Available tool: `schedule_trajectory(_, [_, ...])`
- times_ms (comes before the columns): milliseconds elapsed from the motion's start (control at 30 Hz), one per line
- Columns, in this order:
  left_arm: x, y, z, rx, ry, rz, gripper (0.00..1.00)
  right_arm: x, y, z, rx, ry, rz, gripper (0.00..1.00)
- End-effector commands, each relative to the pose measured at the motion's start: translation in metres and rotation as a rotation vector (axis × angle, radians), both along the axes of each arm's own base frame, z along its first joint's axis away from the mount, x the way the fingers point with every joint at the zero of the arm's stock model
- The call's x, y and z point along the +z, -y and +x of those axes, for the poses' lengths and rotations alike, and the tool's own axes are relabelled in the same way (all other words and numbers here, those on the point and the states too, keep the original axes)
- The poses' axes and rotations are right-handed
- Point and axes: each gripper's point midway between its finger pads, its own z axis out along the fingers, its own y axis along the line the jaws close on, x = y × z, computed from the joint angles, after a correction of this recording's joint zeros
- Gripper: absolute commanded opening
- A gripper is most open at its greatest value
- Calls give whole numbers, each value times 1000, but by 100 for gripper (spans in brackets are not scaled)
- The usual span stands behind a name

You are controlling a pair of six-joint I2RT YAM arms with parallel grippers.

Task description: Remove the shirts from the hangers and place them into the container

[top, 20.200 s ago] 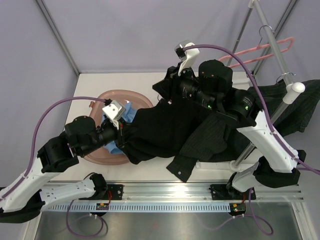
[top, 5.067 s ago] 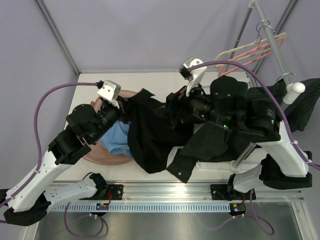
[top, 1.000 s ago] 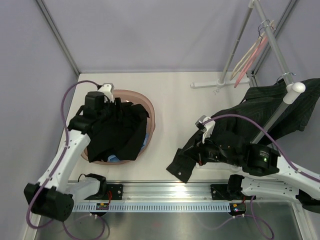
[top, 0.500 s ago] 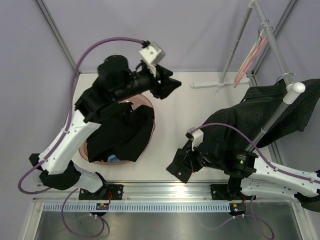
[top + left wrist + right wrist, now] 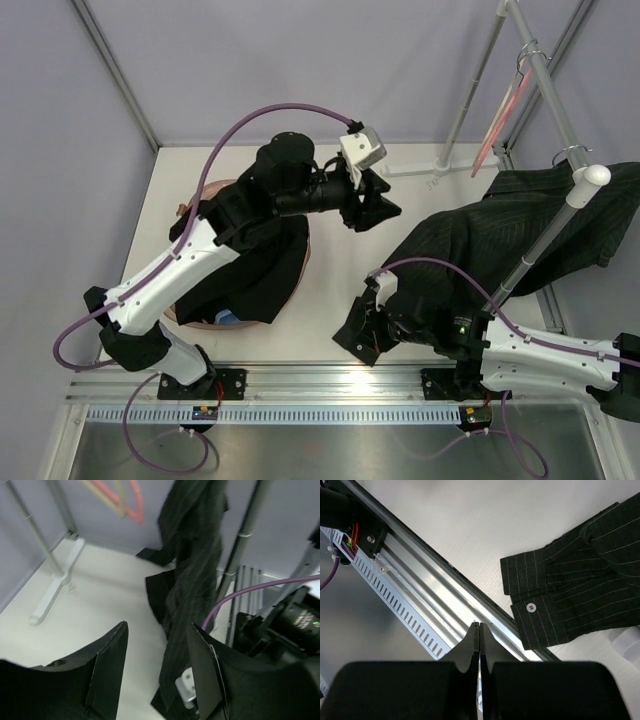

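my left gripper (image 5: pixel 156 655) has its fingers (image 5: pixel 107 666) standing about half apart with nothing between them, bare table (image 5: pixel 100 605) and part of the pinstriped shirt showing through the gap. it hovers above the middle of the table, pointing toward the pinstriped shirt (image 5: pixel 500 230), which hangs from the rack pole (image 5: pixel 545 85) on the right and drapes down onto the tabletop. my right gripper (image 5: pixel 479 626) is pressed fully closed, fingertip to fingertip, and holds nothing. it sits low over the near edge of the table, just above the metal rail (image 5: pixel 435 615), with the buttoned cuff (image 5: pixel 540 605) of the pinstriped sleeve lying flat on the table just beside it, not touching. further out on my left side, the container (image 5: pixel 306 256) sits on the table with the black shirt (image 5: pixel 255 270) heaped in it and spilling over the rim, and a bit of the light blue shirt (image 5: pixel 228 318) peeks out under it at the near edge. up at the far right, two bare hangers (image 5: pixel 505 110), one pink and one cream, hang on the rack pole, well apart from both of my grippers.
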Motion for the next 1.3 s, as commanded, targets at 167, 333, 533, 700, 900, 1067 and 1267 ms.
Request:
schedule_trajectory(167, [31,70,-42,-304,97,-96,55,1,-14,-1,-8,-15,73,0])
schedule_trajectory(333, [28,90,-41,-349,76,-111,52,5,-9,-1,-22,-10,88,0])
schedule_trajectory(533, [13,113,-38,-385,47,-117,52,6,-4,-1,-35,-5,85,0])
schedule_trajectory(700, [9,130,-35,-402,0,-136,41,10,-1,1,-47,5,99,0])
schedule_trajectory(900, [15,141,-27,-379,-25,-177,0,10,-2,0,-45,4,97,0])
schedule_trajectory(1067, [44,126,-29,-337,34,-262,0,14,-1,2,-42,17,100,0])
schedule_trajectory(1267, [109,80,-55,-346,117,-373,0,26,-1,3,-33,45,119,0])
